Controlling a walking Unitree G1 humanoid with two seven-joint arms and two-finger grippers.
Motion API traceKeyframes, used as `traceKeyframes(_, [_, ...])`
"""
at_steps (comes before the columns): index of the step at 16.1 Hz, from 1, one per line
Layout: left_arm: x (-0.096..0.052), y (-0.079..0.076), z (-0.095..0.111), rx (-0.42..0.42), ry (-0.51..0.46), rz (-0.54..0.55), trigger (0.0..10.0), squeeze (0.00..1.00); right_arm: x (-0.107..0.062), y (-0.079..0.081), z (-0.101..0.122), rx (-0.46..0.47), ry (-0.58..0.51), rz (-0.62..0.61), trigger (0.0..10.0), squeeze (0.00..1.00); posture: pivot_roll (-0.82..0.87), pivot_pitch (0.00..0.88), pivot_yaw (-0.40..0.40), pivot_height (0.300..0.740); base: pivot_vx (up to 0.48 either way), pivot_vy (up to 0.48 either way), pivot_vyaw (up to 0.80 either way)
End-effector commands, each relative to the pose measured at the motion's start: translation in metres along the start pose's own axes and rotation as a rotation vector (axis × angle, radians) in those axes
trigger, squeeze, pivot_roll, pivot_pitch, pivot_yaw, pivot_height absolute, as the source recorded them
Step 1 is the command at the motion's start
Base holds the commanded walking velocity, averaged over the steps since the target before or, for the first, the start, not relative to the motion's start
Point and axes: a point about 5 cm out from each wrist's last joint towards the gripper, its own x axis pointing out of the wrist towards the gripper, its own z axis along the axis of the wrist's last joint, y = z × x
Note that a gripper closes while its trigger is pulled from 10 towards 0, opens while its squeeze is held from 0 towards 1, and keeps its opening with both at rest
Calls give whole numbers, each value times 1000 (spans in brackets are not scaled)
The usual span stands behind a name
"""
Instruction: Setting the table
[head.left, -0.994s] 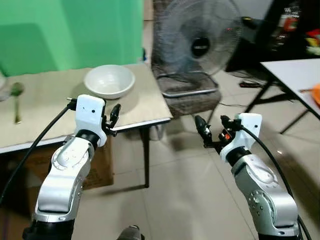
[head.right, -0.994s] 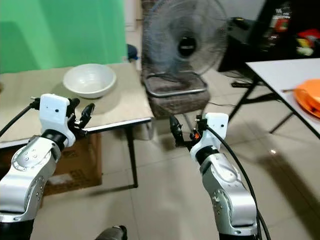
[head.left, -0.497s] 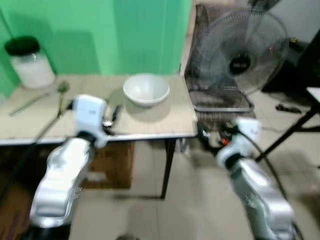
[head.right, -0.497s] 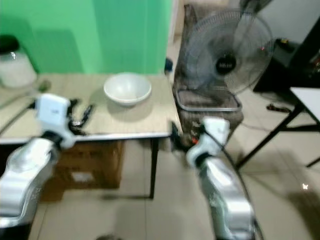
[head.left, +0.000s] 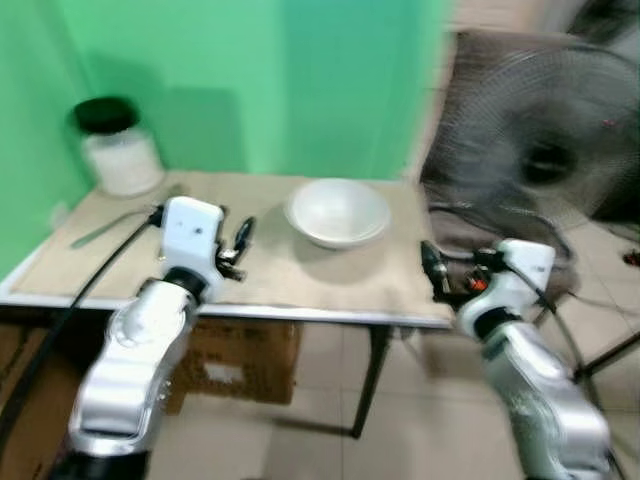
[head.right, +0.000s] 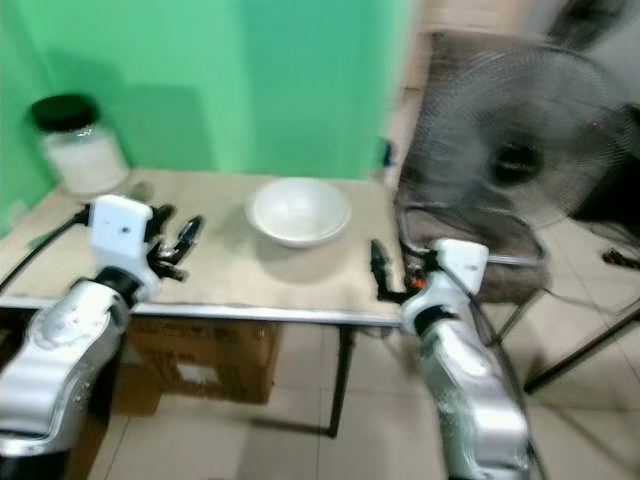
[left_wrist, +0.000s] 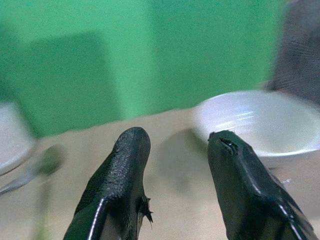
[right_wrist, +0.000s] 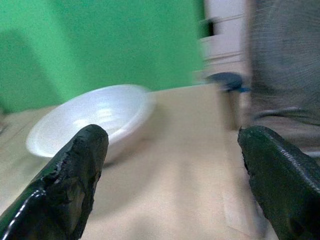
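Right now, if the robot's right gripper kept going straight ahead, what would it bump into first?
Probably the white bowl, a bit to one side of the right gripper, across bare tabletop. Blur hides the depth.

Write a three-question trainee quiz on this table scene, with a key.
1. True or false: the bowl is held by the left hand.
2. What stands at the table's far left corner, by the green wall? A) a jar with a black lid B) a kettle C) a vase
3. Fill in: both hands are ____ and hold nothing.

Key
1. False. The bowl sits on the table; the left hand hovers apart from it, to its left.
2. A, the jar.
3. Open. The right hand hangs near the table's right edge, and its wrist view shows its fingers spread wide.
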Motion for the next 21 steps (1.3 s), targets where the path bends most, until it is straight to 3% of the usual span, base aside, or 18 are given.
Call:
traceKeyframes(1, [4,-7,6,0,-22,-28,10000,0,-3,-11,2,-28,-6,-45,10000,0,107,0,-31,740,379,0,0])
traceKeyframes(7, [9,-6,8,4,-33,-32,10000,0,5,-9,10,-26,-36,-40,10000,0,105,0,-30,740,379,0,490])
traceKeyframes(11, [9,-6,8,8,-33,-33,10000,0,5,-11,12,16,-43,-52,10000,0,106,0,-34,740,377,0,0])
traceKeyframes(17, [9,-9,7,32,-30,-34,10000,0,4,-14,14,26,-40,-53,10000,0,99,0,-37,740,0,0,0])
traceKeyframes(21, [9,-10,7,32,-29,-29,10000,0,3,-17,15,24,-26,-51,10000,0,99,0,-39,740,0,-321,0])
